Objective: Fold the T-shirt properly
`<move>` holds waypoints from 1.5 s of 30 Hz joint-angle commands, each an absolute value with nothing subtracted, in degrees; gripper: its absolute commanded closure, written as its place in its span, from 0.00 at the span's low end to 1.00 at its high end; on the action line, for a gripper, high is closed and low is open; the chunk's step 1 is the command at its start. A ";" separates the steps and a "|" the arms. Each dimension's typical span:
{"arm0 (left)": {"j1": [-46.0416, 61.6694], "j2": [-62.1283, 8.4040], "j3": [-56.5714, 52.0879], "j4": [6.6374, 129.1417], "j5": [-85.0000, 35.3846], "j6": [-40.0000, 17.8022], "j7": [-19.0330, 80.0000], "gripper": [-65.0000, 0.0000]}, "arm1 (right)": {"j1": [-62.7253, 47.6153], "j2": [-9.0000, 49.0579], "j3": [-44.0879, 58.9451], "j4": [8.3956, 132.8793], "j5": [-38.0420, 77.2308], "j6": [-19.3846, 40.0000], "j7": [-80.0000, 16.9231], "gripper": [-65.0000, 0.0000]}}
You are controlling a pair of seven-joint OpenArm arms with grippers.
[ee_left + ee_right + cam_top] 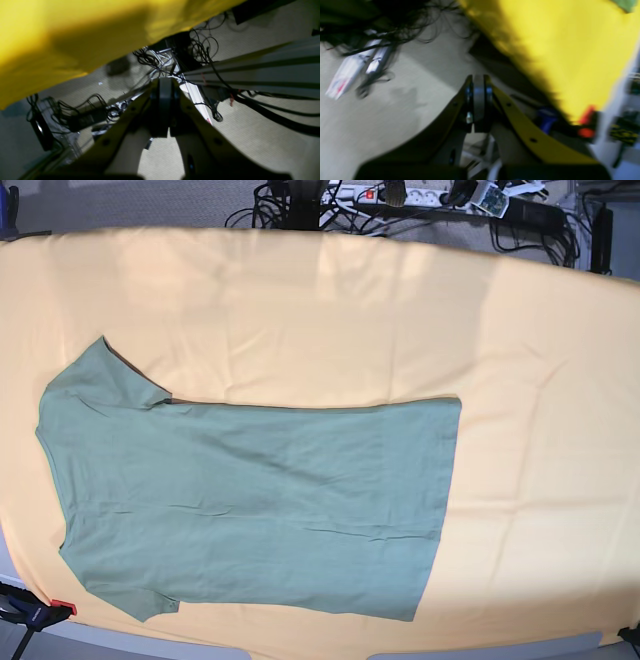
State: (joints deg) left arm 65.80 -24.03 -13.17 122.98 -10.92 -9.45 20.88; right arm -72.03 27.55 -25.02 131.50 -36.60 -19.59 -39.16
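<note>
The sage-green T-shirt [250, 495] lies flat and spread out on the yellow-orange cloth [400, 320], its sleeves and neck end to the left and its hem to the right. Neither arm shows in the base view. My left gripper [165, 85] is shut with nothing between its pads, hanging beside the table's edge above the floor. My right gripper [478, 80] is shut and empty too, higher than the cloth's hanging edge [557, 50]. A small green corner of the T-shirt [626, 5] shows at the top right of the right wrist view.
Tangled black cables [200, 47] and a power strip [85, 117] lie on the floor under the table. An aluminium frame rail [262, 72] runs to the right. More cables and power strips [400, 195] sit behind the table. A red and black clamp [40, 612] grips the front left corner.
</note>
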 commanded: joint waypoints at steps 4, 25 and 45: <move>62.04 -26.13 -13.63 124.03 -10.72 -9.45 19.57 1.00 | -67.26 27.83 -24.97 133.84 -40.84 -17.52 -37.93 1.00; 27.07 -46.70 -9.41 110.76 -2.63 -27.22 5.43 1.00 | -37.93 27.81 -2.66 131.09 -14.15 6.98 -30.74 1.00; -19.86 -47.07 38.87 84.55 11.75 -25.93 -2.96 0.48 | -32.53 28.34 0.43 116.25 -9.85 15.22 -27.03 0.55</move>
State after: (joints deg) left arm -19.27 -46.30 39.09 84.38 10.94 -25.67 -3.68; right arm -32.88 27.40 0.05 115.50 -9.43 15.75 -27.81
